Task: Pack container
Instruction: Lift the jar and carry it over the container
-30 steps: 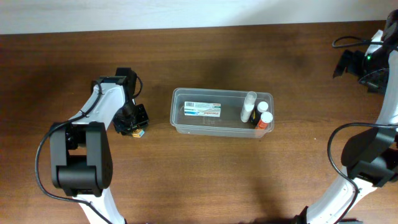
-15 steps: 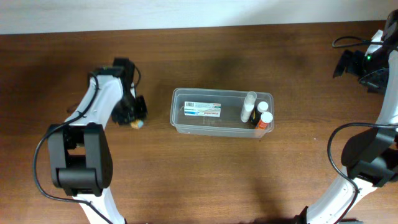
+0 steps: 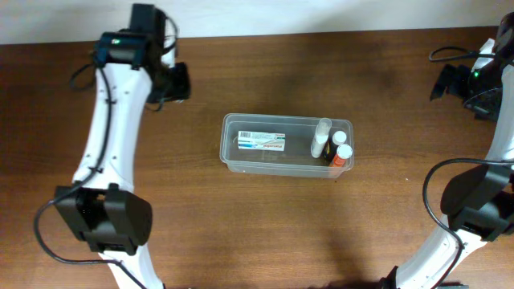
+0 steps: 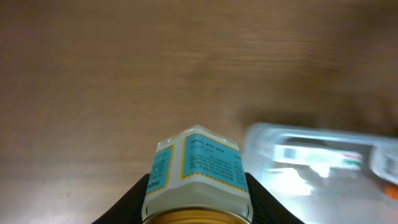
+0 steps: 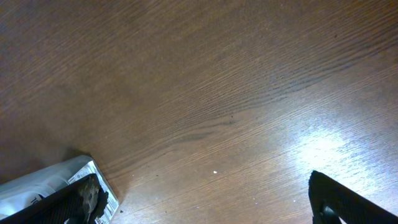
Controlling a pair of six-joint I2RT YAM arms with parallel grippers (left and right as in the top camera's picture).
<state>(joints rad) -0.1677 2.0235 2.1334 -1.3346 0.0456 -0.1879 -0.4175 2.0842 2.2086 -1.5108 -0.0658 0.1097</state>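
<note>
The clear rectangular container (image 3: 229,122) sits mid-table; it also shows blurred in the left wrist view (image 4: 261,134). It holds a white box with a blue-green label (image 3: 262,141), a white bottle (image 3: 321,138) and an orange bottle with a white cap (image 3: 341,156). My left gripper (image 3: 178,82) is far left of the container, raised, and shut on a small jar with a blue-and-yellow label and a gold lid (image 4: 196,171). My right gripper (image 3: 446,82) is at the far right edge, open and empty, over bare wood (image 5: 205,205).
The container's end with a printed label shows by the right gripper's left finger. The table's far edge meets a white wall (image 3: 257,16). Cables hang near the right arm (image 3: 450,54).
My left gripper has lifted the jar off the table left of the container and swung it toward the far edge. The right arm and container have not moved.
</note>
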